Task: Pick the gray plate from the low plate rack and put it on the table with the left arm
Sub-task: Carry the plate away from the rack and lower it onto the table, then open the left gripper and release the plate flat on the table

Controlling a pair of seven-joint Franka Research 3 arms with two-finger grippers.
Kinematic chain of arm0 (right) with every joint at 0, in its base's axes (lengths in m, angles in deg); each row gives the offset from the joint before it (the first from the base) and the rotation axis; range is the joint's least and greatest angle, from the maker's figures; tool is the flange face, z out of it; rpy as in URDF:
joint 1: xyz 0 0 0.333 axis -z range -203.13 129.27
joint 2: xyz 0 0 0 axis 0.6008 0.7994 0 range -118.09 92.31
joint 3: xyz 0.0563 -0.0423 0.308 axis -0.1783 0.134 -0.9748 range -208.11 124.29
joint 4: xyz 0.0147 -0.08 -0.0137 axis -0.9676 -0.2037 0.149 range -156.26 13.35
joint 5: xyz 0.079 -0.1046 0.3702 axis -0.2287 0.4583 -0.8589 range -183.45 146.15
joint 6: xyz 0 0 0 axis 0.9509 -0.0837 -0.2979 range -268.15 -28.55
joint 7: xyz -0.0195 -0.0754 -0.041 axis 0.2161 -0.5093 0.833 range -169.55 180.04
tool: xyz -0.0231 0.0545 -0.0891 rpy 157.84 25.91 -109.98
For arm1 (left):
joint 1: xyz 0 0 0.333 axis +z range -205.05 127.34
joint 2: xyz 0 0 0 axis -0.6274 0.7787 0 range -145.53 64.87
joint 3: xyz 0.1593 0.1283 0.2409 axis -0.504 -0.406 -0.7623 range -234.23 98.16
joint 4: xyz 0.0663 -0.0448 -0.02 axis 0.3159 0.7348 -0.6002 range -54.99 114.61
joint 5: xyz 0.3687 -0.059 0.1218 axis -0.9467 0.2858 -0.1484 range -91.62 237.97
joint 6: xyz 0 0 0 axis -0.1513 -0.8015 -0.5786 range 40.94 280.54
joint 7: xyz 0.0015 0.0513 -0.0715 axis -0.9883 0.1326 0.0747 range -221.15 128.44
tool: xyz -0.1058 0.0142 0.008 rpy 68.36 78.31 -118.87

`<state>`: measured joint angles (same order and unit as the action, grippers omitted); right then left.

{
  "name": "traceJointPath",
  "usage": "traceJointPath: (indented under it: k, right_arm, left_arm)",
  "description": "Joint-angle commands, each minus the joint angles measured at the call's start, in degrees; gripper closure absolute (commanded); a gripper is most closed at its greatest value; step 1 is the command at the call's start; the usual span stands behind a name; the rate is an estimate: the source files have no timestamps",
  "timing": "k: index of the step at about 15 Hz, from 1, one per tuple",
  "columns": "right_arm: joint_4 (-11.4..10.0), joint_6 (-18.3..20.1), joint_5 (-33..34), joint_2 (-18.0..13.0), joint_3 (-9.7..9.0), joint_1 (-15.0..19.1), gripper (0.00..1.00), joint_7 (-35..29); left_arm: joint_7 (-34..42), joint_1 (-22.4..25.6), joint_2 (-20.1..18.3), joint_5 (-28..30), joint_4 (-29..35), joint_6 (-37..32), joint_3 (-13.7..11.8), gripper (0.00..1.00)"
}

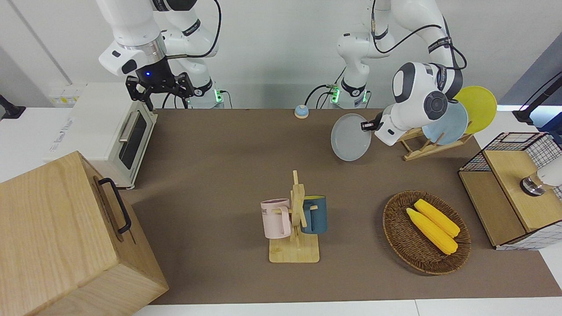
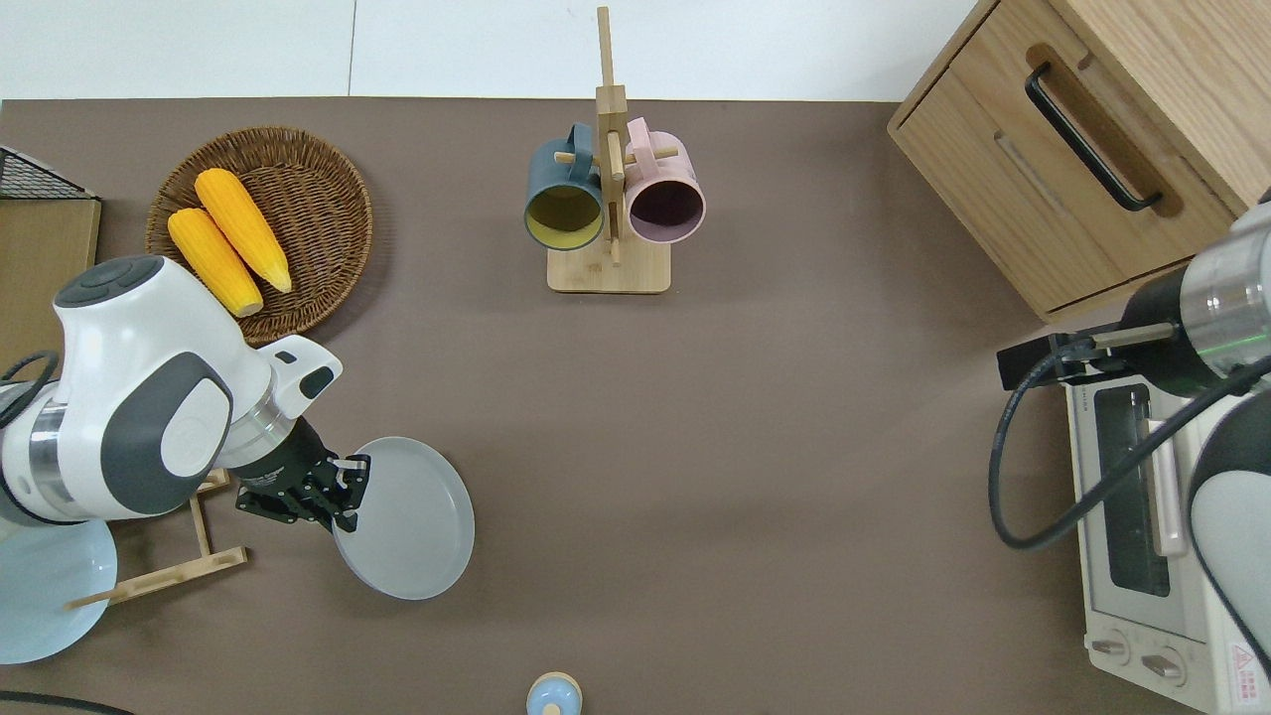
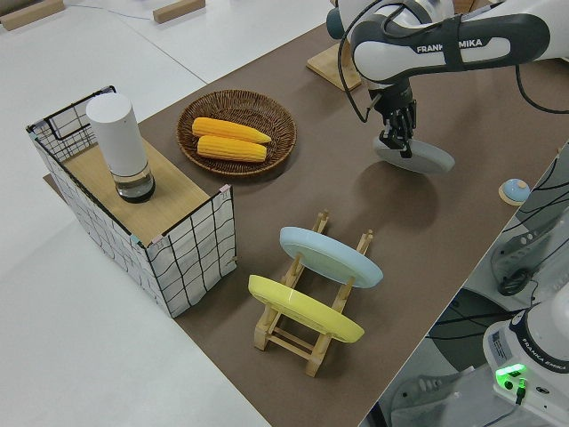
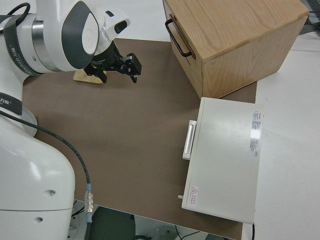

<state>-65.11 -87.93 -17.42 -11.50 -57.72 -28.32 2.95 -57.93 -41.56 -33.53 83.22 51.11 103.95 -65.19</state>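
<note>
We see left gripper (image 2: 333, 497) clamped on gray plate (image 2: 407, 518) rim, so plate hangs tilted, clear of low plate rack (image 2: 164, 556), over bare table (image 2: 745, 417) beside rack. Blue plate (image 3: 331, 255), yellow plate (image 3: 302, 307) in rack. Right arm parked.

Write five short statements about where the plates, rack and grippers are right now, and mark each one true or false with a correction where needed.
1. The left gripper is shut on the rim of the gray plate. True.
2. The gray plate sits in the low plate rack. False: it is out of the rack, held over the table.
3. The light-blue plate and the yellow plate stand in the rack. True.
4. The wicker basket holds three ears of corn. False: two.
5. The right gripper holds a mug. False: it is open and empty, its arm parked.
</note>
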Motion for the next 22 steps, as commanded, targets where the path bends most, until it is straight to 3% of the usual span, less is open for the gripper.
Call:
traceJointPath:
  k: [1, 2, 3, 7, 8, 22]
  right_arm:
    - [0.5, 0.8, 0.1, -0.2, -0.98, 1.1, 0.017, -0.7]
    - [0.5, 0.8, 0.1, -0.1, -0.98, 1.1, 0.017, -0.7]
    - [0.5, 0.8, 0.1, -0.2, -0.98, 1.1, 0.017, -0.7]
    - [0.5, 0.7, 0.1, -0.2, -0.98, 1.1, 0.017, -0.7]
    - [0.5, 0.8, 0.1, -0.2, -0.98, 1.1, 0.017, -0.7]
    - [0.5, 0.8, 0.1, -0.1, -0.98, 1.1, 0.017, -0.7]
  left_arm:
    - [-1.2, -0.2, 1.7, 0.4, 0.0, 2.1, 0.8, 1.0]
    - [-1.1, -0.2, 1.8, 0.4, 0.0, 2.3, 0.8, 1.0]
    - [-1.1, -0.2, 2.0, 0.3, 0.0, 3.0, 0.8, 0.93]
    - [-1.0, 0.0, 2.9, -0.1, 0.0, 5.5, 0.8, 0.45]
    - [-1.0, 0.0, 2.9, -0.1, -0.1, 5.7, 0.8, 0.39]
    - [-0.9, 0.6, 1.6, -2.8, -1.0, 5.6, 0.7, 0.29]
